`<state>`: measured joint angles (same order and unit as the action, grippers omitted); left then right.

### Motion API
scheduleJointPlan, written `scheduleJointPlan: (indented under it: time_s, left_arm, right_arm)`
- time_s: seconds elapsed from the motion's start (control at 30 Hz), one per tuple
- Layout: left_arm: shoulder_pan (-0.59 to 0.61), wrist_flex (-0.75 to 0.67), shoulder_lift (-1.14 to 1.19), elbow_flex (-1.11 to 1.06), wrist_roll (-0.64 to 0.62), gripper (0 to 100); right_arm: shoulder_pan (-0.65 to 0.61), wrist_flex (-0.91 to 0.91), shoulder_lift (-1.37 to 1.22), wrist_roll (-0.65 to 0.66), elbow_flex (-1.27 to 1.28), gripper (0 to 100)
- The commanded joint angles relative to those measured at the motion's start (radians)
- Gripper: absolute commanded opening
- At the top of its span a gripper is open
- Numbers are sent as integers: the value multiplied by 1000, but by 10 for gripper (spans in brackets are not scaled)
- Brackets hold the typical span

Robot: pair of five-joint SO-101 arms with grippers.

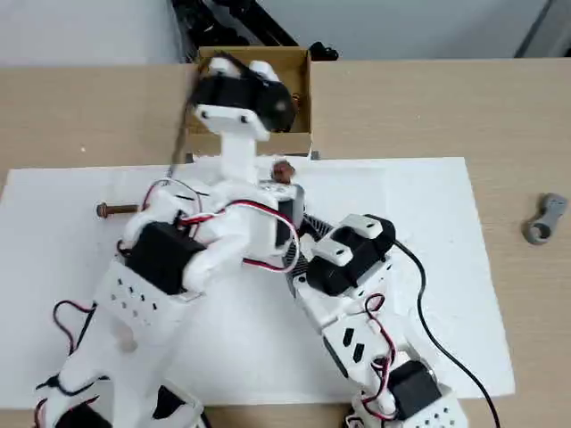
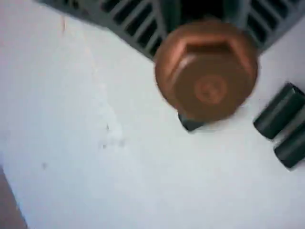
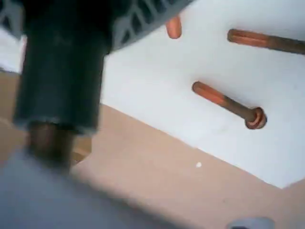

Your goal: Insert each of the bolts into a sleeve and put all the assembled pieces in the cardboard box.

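Here, clamped upright in right gripper (image 3: 71, 24): sleeve (image 3: 59, 81) with bolt (image 2: 206, 71) only partly in it, head on top, bare shank showing above the sleeve. At mat (image 1: 428, 232) edge beside box (image 1: 302, 80). Left gripper (image 2: 186, 14) just over bolt head; grip cannot be told.

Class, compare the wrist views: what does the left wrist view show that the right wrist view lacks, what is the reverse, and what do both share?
Left wrist view, not the right: a bolt head seen end-on and two loose sleeves side by side. Right wrist view, not the left: a sleeve with a bolt shank sticking out of it, loose bolts and the tan table. Shared: the white sheet.
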<state>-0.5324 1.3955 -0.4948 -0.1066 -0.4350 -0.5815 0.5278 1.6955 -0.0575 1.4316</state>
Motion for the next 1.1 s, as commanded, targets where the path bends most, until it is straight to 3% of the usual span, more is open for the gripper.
scheduleJointPlan:
  time_s: [0.0,0.13,0.23,0.37,0.57,0.87,1.07]
  left_arm:
    - [-23,2,-8,27,-5,6]
    - [9,8,-8,27,0,13]
    - [72,23,-8,28,0,82]
    - [106,109,-6,56,0,164]
    - [109,204,-3,147,23,204]
    - [133,318,-8,381,109,203]
    - [341,313,0,447,198,118]
  right_arm:
    - [25,-41,13,2,-61,4]
    - [25,-41,13,2,-61,4]
    - [25,-41,13,2,-61,4]
    - [25,-42,13,2,-63,4]
    - [25,-47,13,2,-63,4]
    - [27,-48,2,2,-115,4]
    - [101,-48,-116,2,-241,4]
